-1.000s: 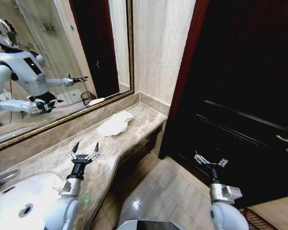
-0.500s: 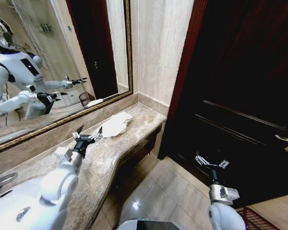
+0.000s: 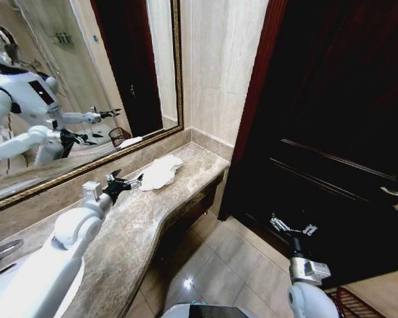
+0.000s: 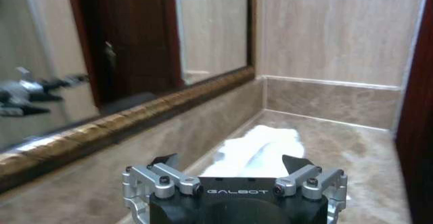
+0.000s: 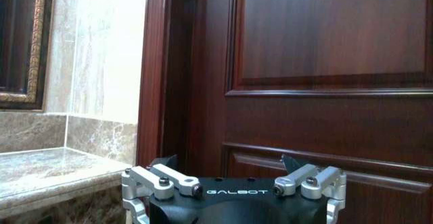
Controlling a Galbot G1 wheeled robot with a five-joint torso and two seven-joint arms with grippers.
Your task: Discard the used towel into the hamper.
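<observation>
The used towel (image 3: 160, 172) (image 4: 260, 150) lies crumpled and white on the marble counter (image 3: 139, 225), near its far end by the wall. My left gripper (image 3: 126, 183) (image 4: 230, 160) is stretched out low over the counter, open, its fingertips just short of the towel's near edge. The hamper (image 3: 350, 301) shows as a red-brown openwork rim at the lower right corner, on the floor beside my right arm. A small dark basket in the mirror (image 3: 121, 136) is its reflection. My right gripper (image 3: 293, 228) (image 5: 230, 160) hangs open and idle over the floor, facing the door.
A gold-framed mirror (image 3: 73, 86) runs along the wall behind the counter. A white sink (image 3: 0, 278) sits at the near left. A dark wooden door (image 3: 331, 132) (image 5: 325, 57) stands to the right. Tiled floor (image 3: 219, 265) lies between counter and door.
My left arm has reached forward along the counter, bringing its open gripper from near the sink up to the towel's edge. The right arm has stayed put.
</observation>
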